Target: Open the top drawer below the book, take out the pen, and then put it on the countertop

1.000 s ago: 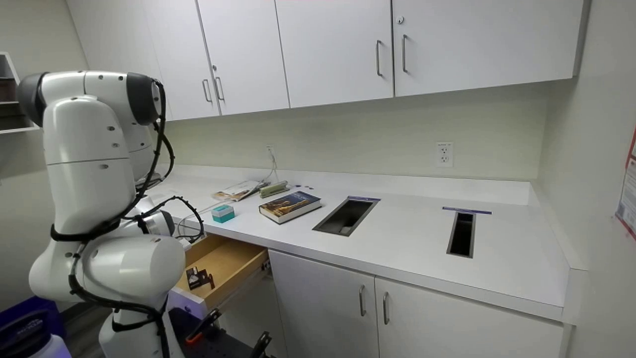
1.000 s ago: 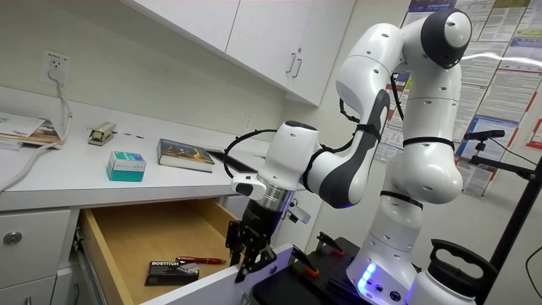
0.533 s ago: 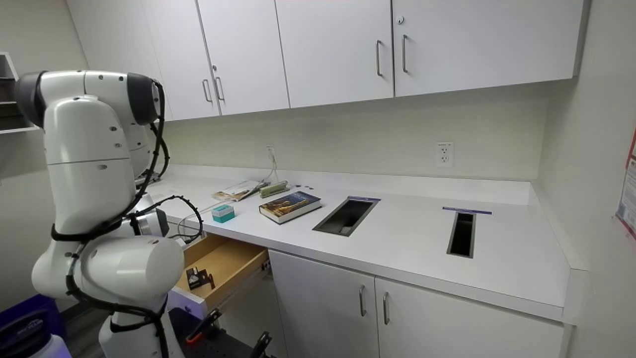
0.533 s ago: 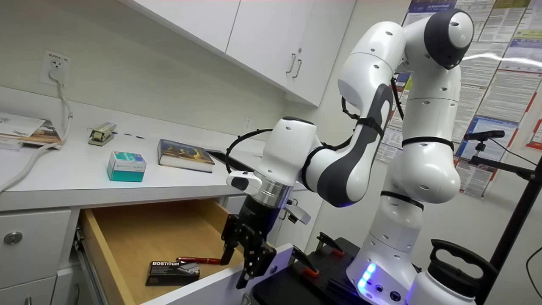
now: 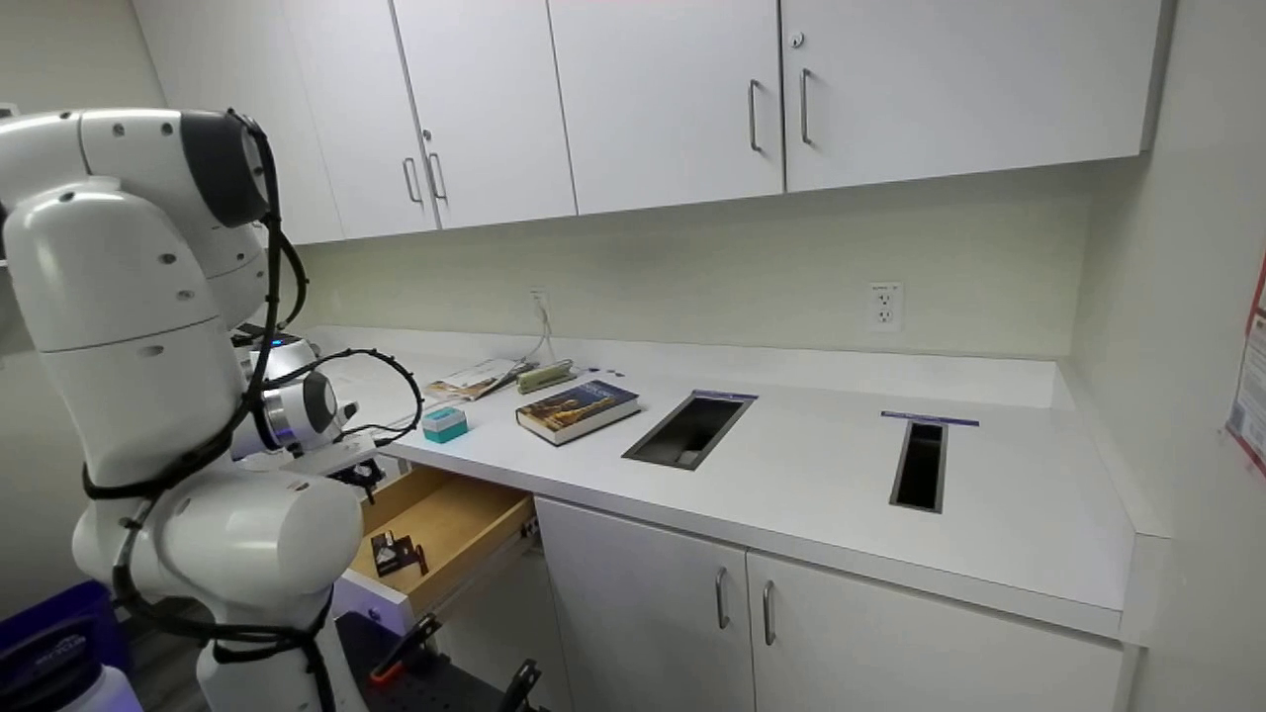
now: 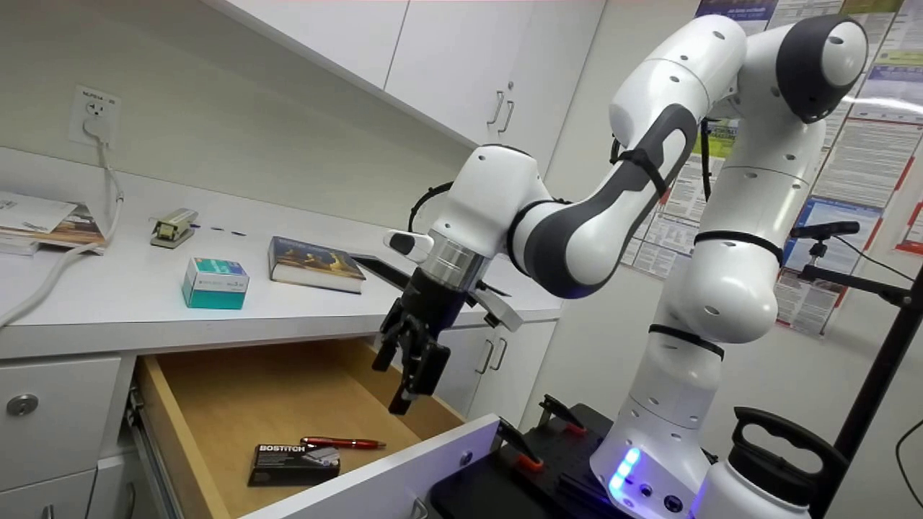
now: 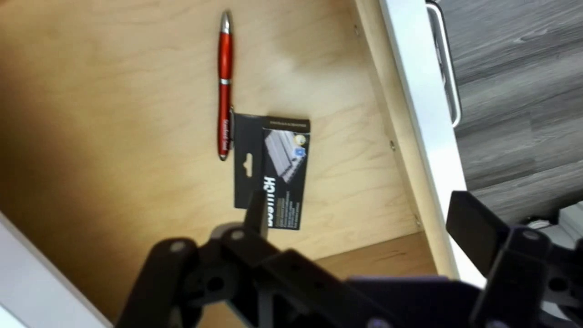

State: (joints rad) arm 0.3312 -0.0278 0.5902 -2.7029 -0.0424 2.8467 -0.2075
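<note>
Red and slim, the pen [image 7: 224, 86] lies flat on the pale wood inside the pulled-out top drawer [image 6: 252, 389], lower than the pincer [image 6: 390, 388], which hangs over the drawer with its jaws spread wide and nothing between them. In the wrist view you have it well apart from the jaws, up and to the left of their gap; its long axis runs up that view, while the jaws part from side to side. So you can probably leave the wrist's turn nearly as it is, the opening being about crosswise to the barrel. What you seem to need is a shift inward, off the drawer front [image 7: 421, 91], which the right-hand jaw of that view overlaps, and then a descent. Favour the half with the silver end: the other end lies just beside a black box [image 7: 278, 168], which a jaw could foul. The surface [image 5: 811, 475] bearing the book [image 6: 316, 265] is higher, for the later placing.
</note>
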